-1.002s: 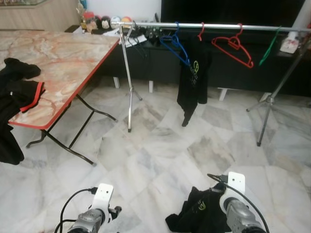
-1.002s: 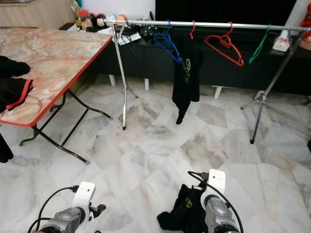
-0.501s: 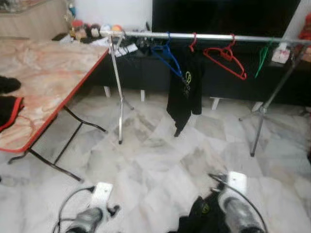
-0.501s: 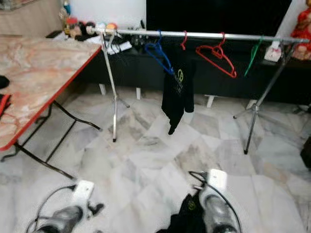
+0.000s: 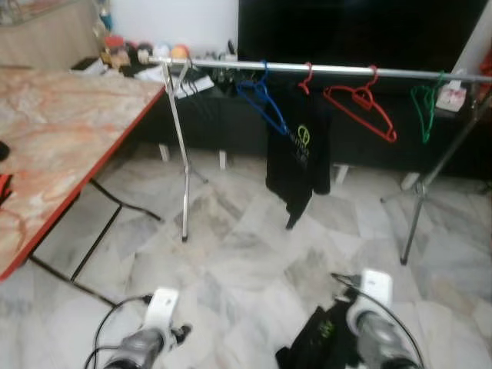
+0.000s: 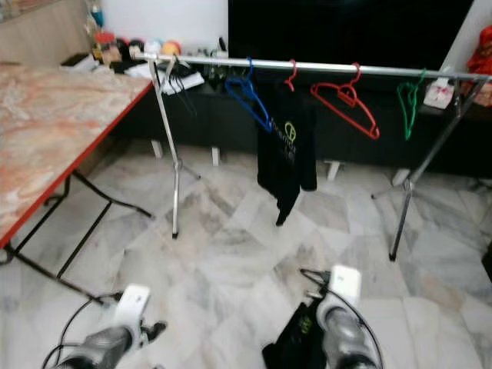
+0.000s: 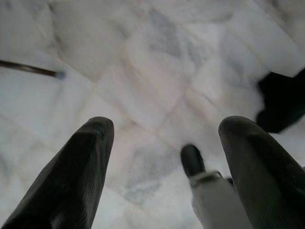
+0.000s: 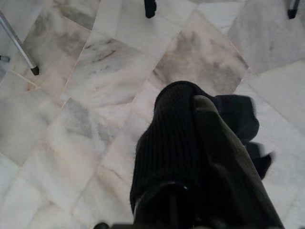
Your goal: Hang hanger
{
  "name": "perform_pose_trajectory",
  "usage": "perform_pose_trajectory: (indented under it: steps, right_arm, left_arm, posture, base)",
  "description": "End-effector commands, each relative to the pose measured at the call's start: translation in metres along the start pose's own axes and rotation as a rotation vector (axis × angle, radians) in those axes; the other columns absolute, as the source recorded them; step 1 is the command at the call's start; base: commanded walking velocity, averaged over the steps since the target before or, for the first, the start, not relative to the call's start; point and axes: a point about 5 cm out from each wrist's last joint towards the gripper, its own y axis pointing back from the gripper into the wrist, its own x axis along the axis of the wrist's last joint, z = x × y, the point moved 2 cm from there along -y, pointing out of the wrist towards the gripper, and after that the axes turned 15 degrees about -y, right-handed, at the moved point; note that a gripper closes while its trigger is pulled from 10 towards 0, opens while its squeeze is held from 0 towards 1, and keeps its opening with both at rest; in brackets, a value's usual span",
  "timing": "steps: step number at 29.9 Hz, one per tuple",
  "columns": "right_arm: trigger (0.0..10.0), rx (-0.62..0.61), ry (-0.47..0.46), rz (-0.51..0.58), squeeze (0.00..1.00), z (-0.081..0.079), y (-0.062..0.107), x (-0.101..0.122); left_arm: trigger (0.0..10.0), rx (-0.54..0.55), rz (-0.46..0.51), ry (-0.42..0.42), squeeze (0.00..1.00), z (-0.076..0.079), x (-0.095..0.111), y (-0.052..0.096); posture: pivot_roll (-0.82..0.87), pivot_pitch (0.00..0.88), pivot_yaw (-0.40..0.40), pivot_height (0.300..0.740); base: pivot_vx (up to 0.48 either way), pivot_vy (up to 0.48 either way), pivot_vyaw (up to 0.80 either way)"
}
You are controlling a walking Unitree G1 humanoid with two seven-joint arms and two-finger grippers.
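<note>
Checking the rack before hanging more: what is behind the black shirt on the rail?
Behind the black shirt stands a dark low cabinet under a black screen. The shirt covers the cabinet part directly behind it and its own red hanger's body.

Shiny metal rail [image 5: 323, 69], glossy marble floor [image 5: 246, 261]

No readable text; only an illegible yellow-green emblem on the hanging black shirt [image 5: 298, 157].

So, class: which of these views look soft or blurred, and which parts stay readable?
Left and right eye views: slightly motion-soft throughout, yet the rail and black shirt remain readable. Left wrist view: the left gripper fingers are fairly sharp, floor soft. Right wrist view: sharpest, the black garment showing knit ribbing.
</note>
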Motion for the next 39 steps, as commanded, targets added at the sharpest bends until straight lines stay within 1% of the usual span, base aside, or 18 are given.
perform_pose_trajectory:
  steps: [1, 17, 20, 22, 27, 39]
  right_arm:
    - [10.0, -0.024, -0.001, 0.026, 0.0, 0.009, -0.0002, 0.0074]
    - [10.0, -0.029, 0.0, 0.026, 0.0, 0.0094, -0.0002, 0.0076]
    - [10.0, -0.032, -0.008, 0.034, 0.0, 0.0097, -0.0001, 0.0082]
    - [10.0, -0.04, -0.041, 0.047, 0.0, 0.0101, 0.0002, 0.0086]
    - [10.0, -0.038, -0.029, 0.048, 0.0, 0.0098, 0.0001, 0.009]
    - [10.0, -0.047, -0.039, 0.048, 0.0, 0.0109, 0.0004, 0.008]
  left_arm:
    - [10.0, -0.017, 0.004, -0.003, 0.0, 0.0069, 0.0019, -0.001]
    - [10.0, -0.02, 0.005, -0.005, 0.0, 0.007, 0.0023, -0.001]
    - [10.0, -0.02, 0.005, -0.006, 0.0, 0.0071, 0.0024, -0.001]
    - [10.0, -0.02, 0.005, -0.005, 0.0, 0.0071, 0.0024, -0.001]
    - [10.0, -0.021, 0.005, -0.007, 0.0, 0.007, 0.0024, -0.001]
    - [10.0, -0.021, 0.004, -0.007, 0.0, 0.0074, 0.0019, -0.001]
  posture:
    - [-0.07, 0.0, 0.005, 0.74]
    - [-0.07, 0.0, 0.004, 0.74]
    - [-0.07, 0.0, 0.004, 0.74]
    - [-0.07, 0.0, 0.004, 0.74]
    - [-0.07, 0.0, 0.004, 0.74]
    - [-0.07, 0.0, 0.003, 0.74]
  base:
    - [0.341, 0.0, 0.0]
    - [0.339, 0.0, 0.0]
    - [0.34, 0.0, 0.0]
    - [0.341, 0.0, 0.0]
    - [0.339, 0.0, 0.0]
    - [0.34, 0.0, 0.0]
